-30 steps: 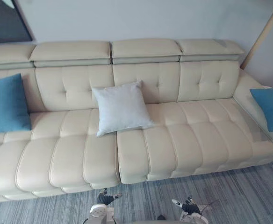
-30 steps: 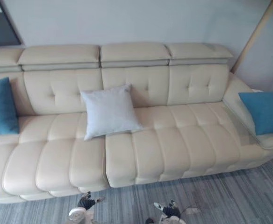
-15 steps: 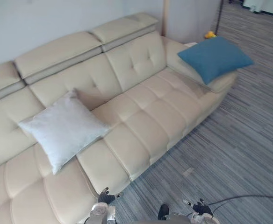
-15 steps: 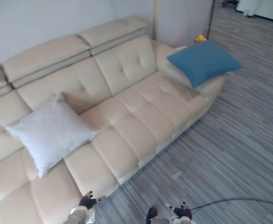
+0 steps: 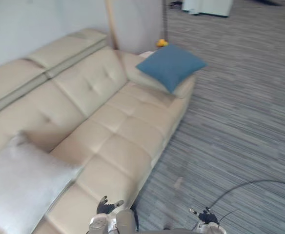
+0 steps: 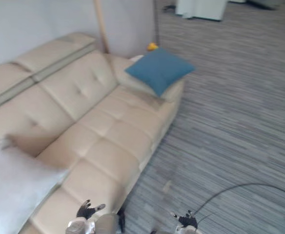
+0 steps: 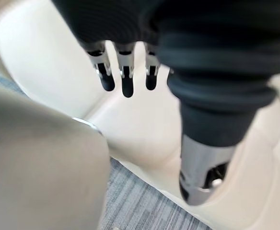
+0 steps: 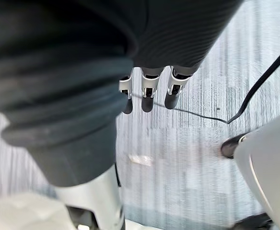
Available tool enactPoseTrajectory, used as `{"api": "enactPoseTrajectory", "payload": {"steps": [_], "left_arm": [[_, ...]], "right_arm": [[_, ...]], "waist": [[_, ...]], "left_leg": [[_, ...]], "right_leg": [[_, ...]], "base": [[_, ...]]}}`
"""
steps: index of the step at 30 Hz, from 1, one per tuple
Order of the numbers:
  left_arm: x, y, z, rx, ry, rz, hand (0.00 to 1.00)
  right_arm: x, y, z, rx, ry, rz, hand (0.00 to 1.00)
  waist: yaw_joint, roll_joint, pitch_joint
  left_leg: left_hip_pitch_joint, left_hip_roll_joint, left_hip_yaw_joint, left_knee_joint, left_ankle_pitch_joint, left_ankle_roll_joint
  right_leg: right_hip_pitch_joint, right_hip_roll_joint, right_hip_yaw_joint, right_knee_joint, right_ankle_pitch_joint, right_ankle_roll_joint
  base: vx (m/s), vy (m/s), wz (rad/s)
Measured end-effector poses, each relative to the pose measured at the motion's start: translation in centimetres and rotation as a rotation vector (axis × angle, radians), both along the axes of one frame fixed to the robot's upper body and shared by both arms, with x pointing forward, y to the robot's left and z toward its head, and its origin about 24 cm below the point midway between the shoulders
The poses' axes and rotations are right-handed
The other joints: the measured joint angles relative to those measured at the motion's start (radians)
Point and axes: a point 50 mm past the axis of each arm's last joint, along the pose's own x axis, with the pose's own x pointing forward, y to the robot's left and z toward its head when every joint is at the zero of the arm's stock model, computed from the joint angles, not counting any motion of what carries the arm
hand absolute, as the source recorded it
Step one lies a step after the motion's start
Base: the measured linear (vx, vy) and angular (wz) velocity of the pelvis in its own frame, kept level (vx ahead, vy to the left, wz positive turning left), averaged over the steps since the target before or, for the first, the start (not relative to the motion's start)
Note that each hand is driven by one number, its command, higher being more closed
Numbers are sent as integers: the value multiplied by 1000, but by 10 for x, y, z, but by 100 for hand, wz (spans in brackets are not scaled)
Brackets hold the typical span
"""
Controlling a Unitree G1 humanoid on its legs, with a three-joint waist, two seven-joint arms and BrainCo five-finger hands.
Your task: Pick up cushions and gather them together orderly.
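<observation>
Two cushions are counted on one cream sofa (image 5: 118, 131). One blue cushion (image 5: 171, 66) is found lying on the armrest (image 5: 186, 90) at the sofa's far end, at about one o'clock in the head view. One pale grey cushion (image 5: 20, 187) is found on the seat at the near end, at about eight o'clock, close to the backrest. The two are recorded as well apart, with several bare seat panels between them. One small yellow object (image 5: 160, 43) is noted beyond the armrest, at about twelve o'clock (its nature cannot be made out). Striped grey carpet (image 5: 240, 122) is seen from two to five o'clock. Two hands are counted, both low in the head view. The left hand (image 5: 105, 206) is placed at about seven o'clock, by the sofa's near front edge; its fingers (image 7: 126, 81) are seen straight and loosely spread, the thumb held apart, with nothing between them. The right hand (image 5: 207, 216) is placed at about five o'clock, over the carpet; its fingers (image 8: 148, 96) are likewise extended and nothing is grasped. Both cushions are recorded as lying clear of both hands.
</observation>
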Motion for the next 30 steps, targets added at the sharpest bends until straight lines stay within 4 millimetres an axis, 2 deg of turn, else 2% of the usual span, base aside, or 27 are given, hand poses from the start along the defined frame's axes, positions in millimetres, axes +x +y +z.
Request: {"api": "enactPoseTrajectory", "payload": {"steps": [2, 3, 5, 6, 8, 9, 10, 11, 12, 13, 14, 15, 16, 17, 18, 19, 20, 21, 22, 23, 24, 25, 26, 27, 28, 29, 30], "left_arm": [[0, -3, -1, -10, 9, -3, 0], [0, -6, -1, -14, 12, -16, 0], [4, -10, -1, -19, 6, -38, 0], [5, -12, -1, -18, 14, -62, 0], [7, -13, -2, -8, 21, -100, 0], [6, -11, -2, 4, 34, -129, 0], [6, -11, -3, 7, 36, -133, 0], [5, -3, -2, 33, 41, -151, 0], [4, -7, -4, 21, 57, -151, 0], [3, -9, -5, 12, 59, -147, 0], [2, -12, -6, 4, 63, -143, 0], [3, -15, -5, -5, 57, -136, 0], [4, -15, -5, -9, 53, -130, 0], [8, -17, -4, -19, 42, -115, 0], [12, -19, -3, -24, 28, -113, 0], [17, -22, 0, -30, 3, -113, 0], [21, -24, 2, -33, -20, -114, 0], [22, -24, 3, -32, -28, -114, 0], [24, -24, 4, -31, -39, -114, 0], [26, -24, 5, -31, -48, -112, 0], [26, -25, 6, -31, -53, -114, 0], [28, -25, 7, -30, -59, -121, 0], [27, -26, 6, -31, -58, -121, 0], [26, -26, 6, -31, -57, -121, 0], [22, -27, 4, -36, -42, -119, 0], [19, -23, 3, -27, -32, -114, 0], [16, -19, 2, -19, -21, -110, 0]], "right_arm": [[1, 1, 0, 2, -2, 1, 0], [4, 0, 2, -4, -14, 7, 0], [12, -2, 4, -17, -32, 21, 0], [13, -3, 4, -21, -27, 24, 0], [17, -5, 4, -21, -24, 18, 0], [23, -10, 5, -31, -25, 15, 0], [23, -11, 5, -33, -25, 13, 0], [21, -14, 5, -39, -16, -1, 0], [17, -27, 5, -67, 2, -27, 0], [15, -32, 5, -74, 13, -42, 0], [11, -36, 5, -78, 26, -62, 0], [7, -41, 5, -85, 37, -89, 0], [5, -44, 5, -91, 41, -90, 0], [-2, -44, 3, -93, 57, -91, 0], [-9, -41, 1, -88, 78, -89, 0], [-11, -39, 0, -88, 90, -75, 0], [-4, -37, 1, -83, 73, -71, 0], [-1, -36, 2, -80, 64, -72, 0], [5, -34, 3, -75, 50, -71, 0], [11, -34, 4, -74, 36, -68, 0], [15, -34, 5, -75, 27, -68, 0], [16, -35, 6, -75, 22, -73, 0], [18, -34, 7, -75, 14, -70, 0], [18, -34, 7, -75, 14, -69, 0], [15, -32, 5, -71, 22, -68, 0], [8, -27, 2, -58, 42, -70, 0], [1, -25, 0, -53, 55, -74, 0]], "waist": [[0, 10, 7], [-3, 19, 11], [-5, 37, 25], [-11, 48, 32], [-25, 49, 36], [-35, 51, 46], [-37, 47, 48], [-46, 19, 56], [-58, 43, 76], [-57, 53, 79], [-57, 64, 78], [-57, 73, 79], [-61, 75, 81], [-66, 86, 85], [-67, 82, 88], [-62, 76, 92], [-55, 70, 95], [-52, 66, 98], [-50, 64, 102], [-41, 63, 104], [-35, 65, 104], [-22, 69, 102], [-12, 84, 98], [-11, 86, 98], [0, 106, 85], [3, 88, 67], [-4, 65, 49]], "left_leg": [[84, -9, 60, -33, -15, 19], [134, -13, 87, -69, -16, 20], [216, -12, 114, -132, -15, 18], [252, -7, 123, -161, -15, 17], [278, 5, 132, -187, -14, 15], [292, 14, 138, -201, -7, 4], [293, 14, 137, -200, -6, 3], [302, -4, 125, -197, -4, -8], [321, 20, 82, -174, -25, -44], [315, 33, 70, -145, -24, -45], [286, 53, 50, -73, -22, -48], [210, 97, 12, 114, -6, -70], [178, 114, -9, 194, 11, -72], [121, 148, -41, 337, 76, -61], [84, 168, -58, 434, 148, -51], [57, 167, -62, 542, 122, -42], [26, 144, -58, 608, 72, -40], [17, 127, -54, 608, 44, -35], [-3, 97, -44, 578, -8, -17], [-19, 52, -32, 470, -45, -10], [-26, 24, -28, 379, -50, -13], [-23, -13, -33, 200, -37, -27], [-25, -30, -40, 11, 13, -39], [-26, -31, -42, -7, 20, -39], [-32, -22, -72, -99, 121, -8], [-23, -46, -77, -63, 109, 48], [-21, -63, -77, -53, 73, 61]], "right_leg": [[-82, -43, -55, 213, 30, 132], [-117, -81, -126, 302, 44, 126], [-141, -146, -263, 334, 19, 57], [-141, -181, -347, 281, 4, 25], [-150, -207, -427, 161, 12, 1], [-174, -202, -435, 10, 83, -11], [-175, -200, -432, -12, 100, -11], [-172, -198, -379, -124, 213, -33], [-165, -166, -359, -101, 237, -65], [-157, -154, -357, -102, 218, -66], [-154, -143, -351, -108, 202, -73], [-132, -119, -352, -121, 178, -84], [-116, -111, -358, -125, 169, -90], [-68, -95, -368, -137, 151, -102], [-29, -84, -370, -149, 132, -112], [8, -76, -373, -168, 113, -131], [38, -66, -366, -198, 111, -139], [52, -61, -360, -213, 112, -142], [78, -54, -348, -244, 116, -149], [110, -50, -328, -278, 119, -153], [127, -49, -315, -294, 119, -153], [143, -46, -299, -313, 117, -148], [160, -28, -275, -332, 111, -137], [163, -25, -273, -335, 111, -136], [193, 8, -248, -350, 86, -94], [217, -7, -221, -345, 49, -66], [216, -28, -214, -326, 21, -53]], "base": [[289, 155, -62], [306, 132, -56], [299, 87, -45], [227, 6, -27], [322, -129, -14], [315, -194, -13], [323, -258, -10], [247, -243, -7], [309, -296, -15], [254, -252, -25], [285, -284, -36], [289, -288, -29], [370, -316, -10], [260, -187, 21], [353, -214, 27], [298, -157, 14], [244, -120, -5], [196, -77, -16], [191, -52, -25], [231, -52, -35], [161, -10, -59], [221, 26, -80], [242, 43, -70], [337, 97, -75], [375, 125, -58], [400, 134, -55], [460, 118, -37]]}}
